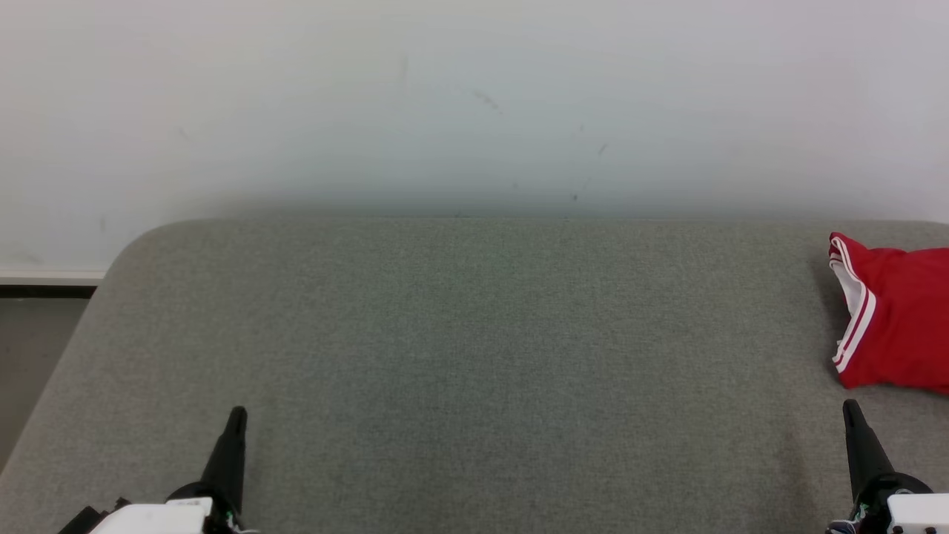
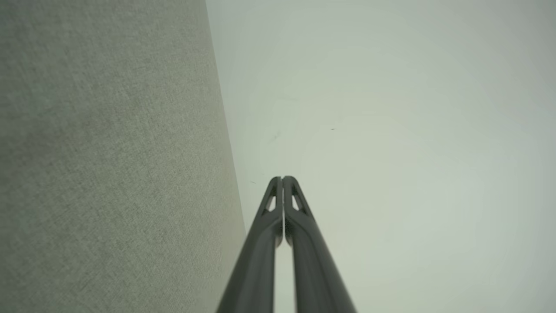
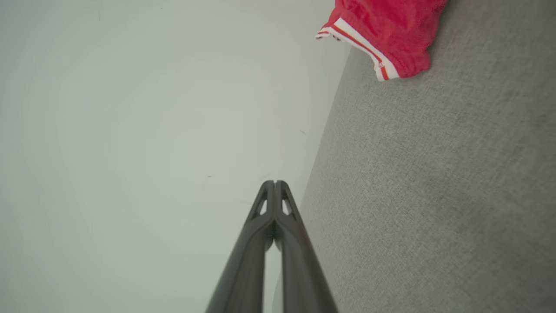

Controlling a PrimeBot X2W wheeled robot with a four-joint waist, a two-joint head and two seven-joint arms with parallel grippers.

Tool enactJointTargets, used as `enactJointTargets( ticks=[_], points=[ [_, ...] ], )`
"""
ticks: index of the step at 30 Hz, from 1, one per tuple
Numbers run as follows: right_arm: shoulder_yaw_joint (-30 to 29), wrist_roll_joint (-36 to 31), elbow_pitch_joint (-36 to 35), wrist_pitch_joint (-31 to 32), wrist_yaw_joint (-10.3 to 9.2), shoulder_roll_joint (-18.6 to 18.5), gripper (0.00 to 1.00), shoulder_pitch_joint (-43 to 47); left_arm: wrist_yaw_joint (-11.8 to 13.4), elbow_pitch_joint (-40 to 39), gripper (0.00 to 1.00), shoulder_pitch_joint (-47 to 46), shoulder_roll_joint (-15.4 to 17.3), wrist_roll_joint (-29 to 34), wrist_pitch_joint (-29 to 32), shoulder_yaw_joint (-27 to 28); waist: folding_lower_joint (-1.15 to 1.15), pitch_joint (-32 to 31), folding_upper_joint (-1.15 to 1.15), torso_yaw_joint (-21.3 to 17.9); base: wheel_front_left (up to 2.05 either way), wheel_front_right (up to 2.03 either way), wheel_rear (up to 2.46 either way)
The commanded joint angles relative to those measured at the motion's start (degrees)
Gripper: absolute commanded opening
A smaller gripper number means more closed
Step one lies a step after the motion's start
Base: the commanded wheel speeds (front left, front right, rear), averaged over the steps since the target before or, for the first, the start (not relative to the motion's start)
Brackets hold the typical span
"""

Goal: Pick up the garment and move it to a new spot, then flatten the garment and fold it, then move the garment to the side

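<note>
**Head view:** Your left gripper (image 1: 237,412) rises from the near left corner. Its two dark fingers are pressed into a single point, empty, and lean slightly right over the grey padded surface (image 1: 474,356). Your right gripper (image 1: 851,406) mirrors it at the near right corner, fingers likewise clamped together on nothing and leaning slightly left. A white wrist housing sits at the base of each. The red garment (image 1: 901,326), trimmed in white stripes, lies bunched at the right side of the surface. It is just beyond the right gripper's tip but apart from it, and the right border of the picture cuts it off. A pale wall (image 1: 474,96) stands behind the far edge of the surface. At the far left, a strip of floor (image 1: 30,348) shows beneath a skirting board (image 1: 48,278).

**Left wrist view:** The left gripper (image 2: 282,178) points at the wall (image 2: 391,130). Its fingers meet tip to tip, with only a thin slit between them lower down, and they grasp nothing. The padded surface (image 2: 108,152) runs alongside.

**Right wrist view:** The right gripper (image 3: 274,182) also points toward the wall (image 3: 130,130), fingers closed tip to tip and empty. The padded surface (image 3: 434,195) stretches beside it. The garment (image 3: 386,30) lies ahead of the fingertips and well clear of them, its red-and-white striped hem showing against the wall.
</note>
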Motion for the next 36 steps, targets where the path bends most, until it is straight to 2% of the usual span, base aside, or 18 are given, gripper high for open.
enactJointTargets(
  ticks=[1,9,36],
  points=[
    [-0.3,1.5,-0.4,0.4,-0.01,0.1,0.00,-0.8,-0.5,0.0,0.00,-1.0,0.3,-1.7,0.5,0.4,0.00,0.1,0.00,0.1,0.00,0.00,0.00],
    [-0.6,4.6,-0.5,1.2,0.00,0.2,0.00,-1.3,-0.9,0.2,0.00,-1.7,0.3,-4.9,1.4,1.0,0.00,0.4,0.00,0.3,0.00,0.00,0.00],
    [-0.5,4.5,-0.4,1.2,0.00,0.1,0.00,-1.3,-0.9,0.2,0.00,-1.6,0.0,-4.1,1.6,1.3,0.00,0.4,0.00,0.4,0.00,0.00,0.00]
  ],
)
